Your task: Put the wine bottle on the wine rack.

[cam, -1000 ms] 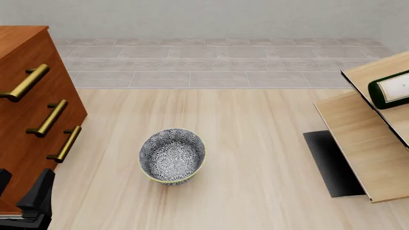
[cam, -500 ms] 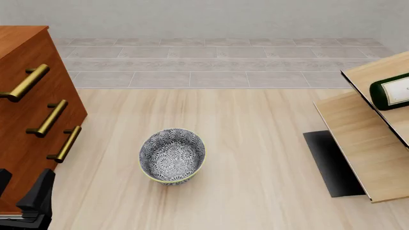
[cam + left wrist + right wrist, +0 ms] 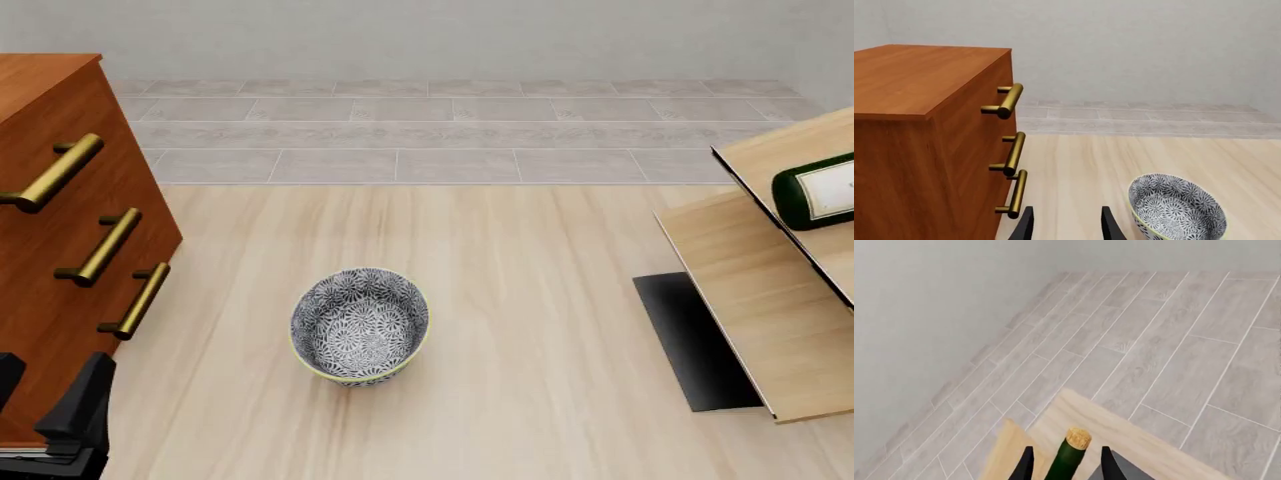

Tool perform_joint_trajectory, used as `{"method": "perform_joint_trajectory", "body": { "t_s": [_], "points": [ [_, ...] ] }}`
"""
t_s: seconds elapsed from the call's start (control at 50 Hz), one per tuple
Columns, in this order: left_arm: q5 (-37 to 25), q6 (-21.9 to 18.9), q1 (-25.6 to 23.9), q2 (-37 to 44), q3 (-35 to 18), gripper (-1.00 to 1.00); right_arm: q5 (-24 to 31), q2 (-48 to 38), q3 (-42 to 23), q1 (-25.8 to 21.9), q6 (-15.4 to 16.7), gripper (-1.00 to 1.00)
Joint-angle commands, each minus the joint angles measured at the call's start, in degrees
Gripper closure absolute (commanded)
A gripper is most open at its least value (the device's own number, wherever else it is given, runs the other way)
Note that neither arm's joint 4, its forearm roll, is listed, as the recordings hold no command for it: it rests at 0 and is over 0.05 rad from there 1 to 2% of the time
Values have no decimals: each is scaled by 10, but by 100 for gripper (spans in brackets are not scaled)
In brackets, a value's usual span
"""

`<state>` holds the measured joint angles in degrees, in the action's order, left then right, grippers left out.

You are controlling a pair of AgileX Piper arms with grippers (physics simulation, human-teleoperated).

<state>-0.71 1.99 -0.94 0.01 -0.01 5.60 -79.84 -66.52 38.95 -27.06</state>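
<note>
— Front view first: where is the wine bottle (image 3: 817, 191)?

— Lying on its side across the slanted pale panels of the wine rack (image 3: 754, 300), at the right edge of the tabletop (image 3: 534, 300). Only its base and white label show there.

— Is the right hand (image 3: 1065, 462) holding it?

— From the right wrist view, the fingers (image 3: 1026, 465) stand either side of the green neck, cork just ahead. I cannot tell whether they pinch it or have let go.

— And the left hand (image 3: 1066, 224)?

— Spread, empty, low beside the drawer cabinet (image 3: 60, 230), with the patterned bowl (image 3: 359, 325) near.

— So how far along?

— I'd judge the bottle placed; what's left is confirming release and pulling the right arm clear.
</note>
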Motion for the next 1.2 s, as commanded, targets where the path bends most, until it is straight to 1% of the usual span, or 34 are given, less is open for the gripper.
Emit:
{"method": "perform_joint_trajectory", "body": {
  "t_s": [0.02,0.22,0.54,0.72,0.84,0.9,0.92,1.1,1.14,1.18,1.2],
  "points": [
    [-1,0,1,0,0,-100,6,7,-7,8,-2,-100],
    [0,1,0,0,0,-100,16,21,-14,13,-10,-100],
    [1,2,-4,0,0,-100,39,44,-31,13,-11,-100],
    [3,0,-4,0,0,-100,56,67,-43,8,-5,-100],
    [4,-2,-5,0,0,-100,61,81,-41,6,-5,-100],
    [5,-2,-5,0,0,-100,62,89,-38,8,1,-100],
    [5,-3,-6,0,0,-100,61,92,-36,6,-3,-100],
    [6,-4,-8,0,0,-100,73,122,-33,-1,6,-100],
    [6,-4,-8,0,0,-100,74,130,-28,-5,13,-100],
    [7,-5,-8,0,0,-100,74,142,-24,-7,28,-100],
    [7,-5,-8,0,0,-100,74,142,-24,-7,28,-100]
  ]
}}
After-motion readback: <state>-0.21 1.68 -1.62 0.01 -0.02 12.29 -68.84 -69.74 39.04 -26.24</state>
